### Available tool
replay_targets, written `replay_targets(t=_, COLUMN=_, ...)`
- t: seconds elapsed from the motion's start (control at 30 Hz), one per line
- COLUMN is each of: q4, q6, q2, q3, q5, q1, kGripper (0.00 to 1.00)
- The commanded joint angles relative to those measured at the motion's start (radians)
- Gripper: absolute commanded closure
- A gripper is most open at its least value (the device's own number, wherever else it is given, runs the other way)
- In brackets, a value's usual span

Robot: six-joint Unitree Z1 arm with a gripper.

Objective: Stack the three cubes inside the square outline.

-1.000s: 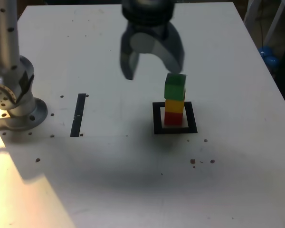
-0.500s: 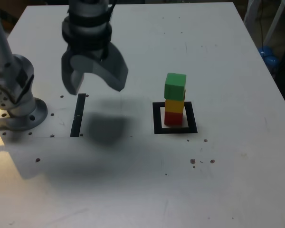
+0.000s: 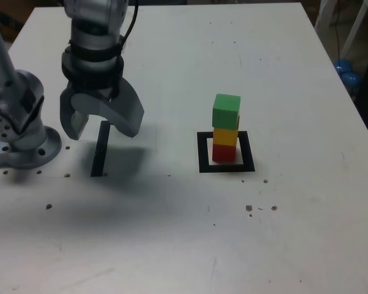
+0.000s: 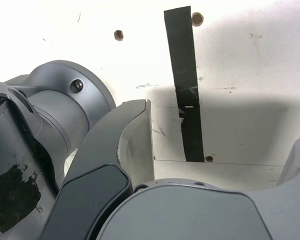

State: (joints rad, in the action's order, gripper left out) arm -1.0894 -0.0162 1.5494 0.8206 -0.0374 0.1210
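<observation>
- The hand (image 3: 101, 125) is held spread wide and empty above the thin black strip (image 3: 100, 148), at the exterior view's left, beside the arm's base (image 3: 21, 138).
- Green cube (image 3: 226, 111), yellow cube (image 3: 226, 136) and red cube (image 3: 224, 152) are stacked inside the square outline (image 3: 226, 152) on the desk (image 3: 282, 86).
- No writing is seen.

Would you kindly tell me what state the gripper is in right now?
Gripper: open and empty, fingers spread above the black strip, away from the cube stack.
</observation>
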Motion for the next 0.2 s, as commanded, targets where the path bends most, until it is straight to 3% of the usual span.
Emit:
replay_targets(t=0.0, q4=0.004, q6=-0.002, q2=-0.006, q3=-0.008, q5=0.004, q1=-0.001, kGripper=0.01)
replay_targets(t=0.17, q4=0.01, q6=-0.001, q2=0.002, q3=-0.013, q5=0.005, q1=-0.001, kGripper=0.0)
